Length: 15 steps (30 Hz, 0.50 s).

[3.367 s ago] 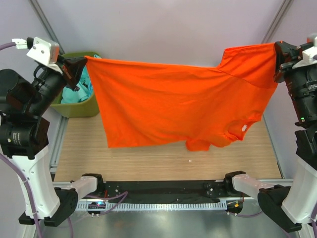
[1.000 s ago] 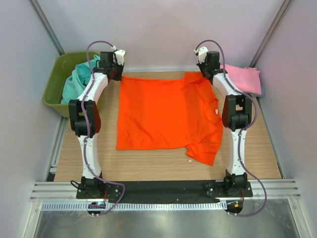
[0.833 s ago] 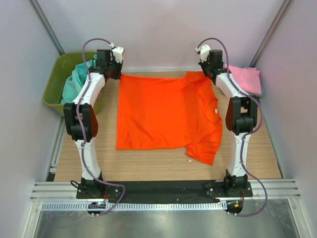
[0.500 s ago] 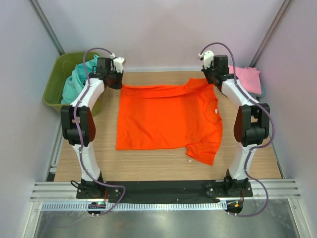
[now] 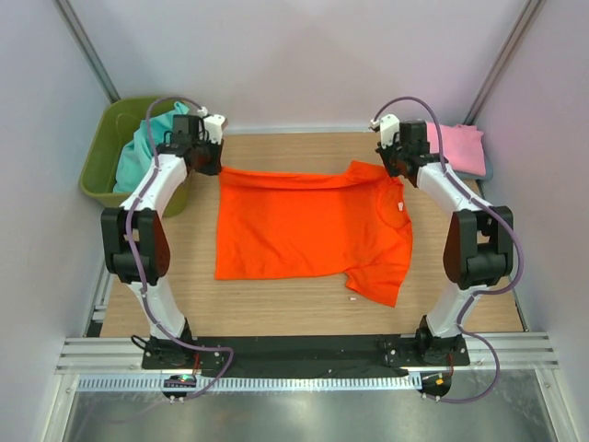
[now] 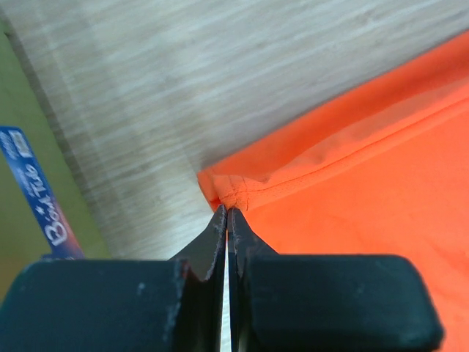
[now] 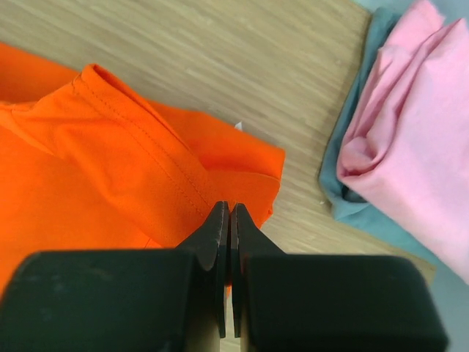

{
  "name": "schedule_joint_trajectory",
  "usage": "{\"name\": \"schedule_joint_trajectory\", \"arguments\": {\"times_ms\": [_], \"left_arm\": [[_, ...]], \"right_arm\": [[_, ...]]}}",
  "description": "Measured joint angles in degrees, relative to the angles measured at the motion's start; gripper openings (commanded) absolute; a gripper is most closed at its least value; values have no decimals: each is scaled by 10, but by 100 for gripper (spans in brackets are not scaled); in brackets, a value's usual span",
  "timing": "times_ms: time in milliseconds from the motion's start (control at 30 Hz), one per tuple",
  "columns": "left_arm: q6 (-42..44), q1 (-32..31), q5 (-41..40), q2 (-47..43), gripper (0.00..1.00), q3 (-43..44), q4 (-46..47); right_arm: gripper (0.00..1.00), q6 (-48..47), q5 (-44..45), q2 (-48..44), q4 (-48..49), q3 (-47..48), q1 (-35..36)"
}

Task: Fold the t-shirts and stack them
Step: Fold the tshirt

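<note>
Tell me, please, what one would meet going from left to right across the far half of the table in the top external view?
The olive-green bin holding teal t-shirts → left end effector → orange t-shirt → right end effector → pink t-shirt.

Blue label (image 6: 29, 187) against the olive-green bin (image 6: 11, 110) off the table's far-left corner, white script only partly legible, roughly "Bait Tue", white tag (image 5: 403, 208) at the orange t-shirt (image 5: 304, 226) collar, unreadable
</note>
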Motion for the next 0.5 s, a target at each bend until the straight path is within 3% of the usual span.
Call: {"name": "schedule_joint_trajectory", "arguments": {"times_ms": [500], "left_arm": [[0, 0, 0, -31, 0, -115, -12]], "right_arm": [[1, 12, -22, -49, -15, -113, 9]]}}
